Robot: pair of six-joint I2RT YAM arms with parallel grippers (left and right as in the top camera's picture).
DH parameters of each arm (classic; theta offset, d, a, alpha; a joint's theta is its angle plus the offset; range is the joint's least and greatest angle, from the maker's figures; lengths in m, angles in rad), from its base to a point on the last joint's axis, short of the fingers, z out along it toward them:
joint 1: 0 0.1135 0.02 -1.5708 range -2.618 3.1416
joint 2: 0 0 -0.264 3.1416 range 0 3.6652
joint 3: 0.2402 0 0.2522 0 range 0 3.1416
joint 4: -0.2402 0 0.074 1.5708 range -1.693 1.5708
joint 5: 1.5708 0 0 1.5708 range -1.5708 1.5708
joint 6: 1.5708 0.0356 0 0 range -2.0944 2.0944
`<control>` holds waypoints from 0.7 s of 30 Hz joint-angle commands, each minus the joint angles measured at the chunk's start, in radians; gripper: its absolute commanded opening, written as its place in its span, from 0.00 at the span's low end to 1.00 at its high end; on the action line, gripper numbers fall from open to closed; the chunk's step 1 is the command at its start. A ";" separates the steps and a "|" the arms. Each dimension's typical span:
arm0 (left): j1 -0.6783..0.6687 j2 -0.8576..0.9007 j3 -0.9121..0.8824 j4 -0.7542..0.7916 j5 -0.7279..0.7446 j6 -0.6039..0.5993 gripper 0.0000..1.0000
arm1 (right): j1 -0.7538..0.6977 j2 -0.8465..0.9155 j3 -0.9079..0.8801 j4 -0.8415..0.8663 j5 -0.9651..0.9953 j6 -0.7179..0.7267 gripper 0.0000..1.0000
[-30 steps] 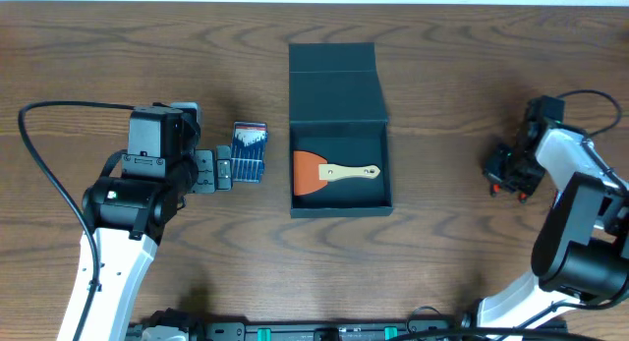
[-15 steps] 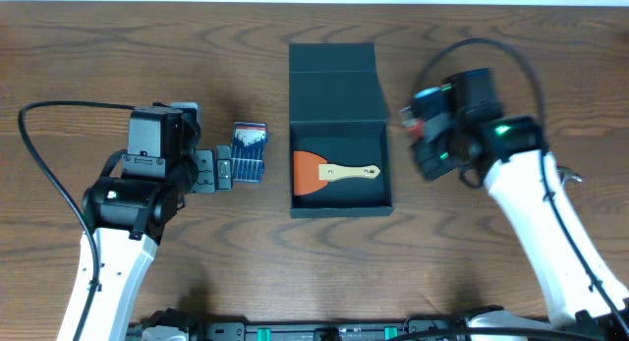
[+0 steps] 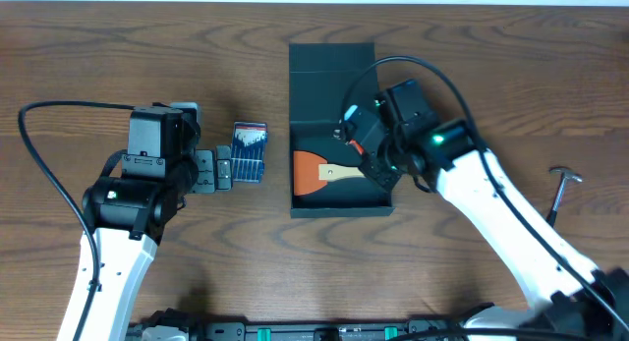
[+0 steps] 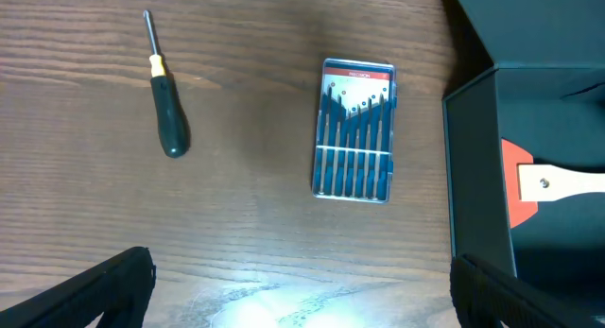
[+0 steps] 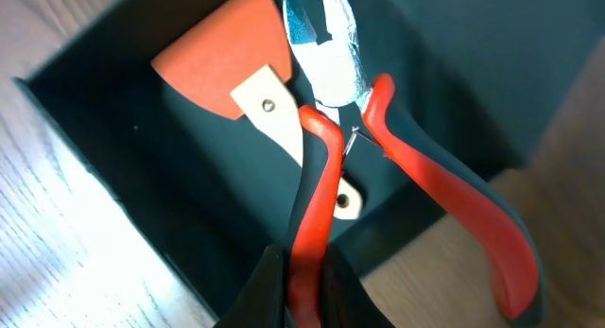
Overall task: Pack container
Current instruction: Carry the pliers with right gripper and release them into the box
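Observation:
The dark teal container (image 3: 339,211) stands open at the table's middle, its flap lid lying flat behind it. A scraper (image 3: 324,171) with an orange blade and pale handle lies inside; it also shows in the left wrist view (image 4: 529,181) and right wrist view (image 5: 227,54). My right gripper (image 3: 369,149) hovers over the container's right half, shut (image 5: 301,281) on one handle of red-handled pliers (image 5: 416,167), whose jaws point past the scraper. My left gripper (image 3: 224,170) is open and empty (image 4: 302,290), left of the container (image 4: 473,177).
A small blue case of screwdriver bits (image 3: 250,151) lies between my left gripper and the container, also in the left wrist view (image 4: 354,129). A dark-handled screwdriver (image 4: 168,120) lies further left. A small hammer-like tool (image 3: 560,189) lies at the far right.
My right arm swung from the table's right side to over the container, carrying the pliers. The hammer-like tool it had covered now shows. The left arm has not moved.

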 commanded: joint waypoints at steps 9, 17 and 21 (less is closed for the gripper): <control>0.005 0.004 0.021 -0.002 -0.015 0.017 0.98 | 0.010 0.210 0.019 0.046 -0.046 -0.035 0.01; 0.005 0.004 0.021 -0.003 -0.015 0.017 0.98 | 0.010 0.325 0.019 0.046 -0.071 -0.057 0.01; 0.005 0.004 0.021 -0.002 -0.015 0.017 0.98 | 0.010 0.335 0.019 0.047 -0.071 -0.057 0.36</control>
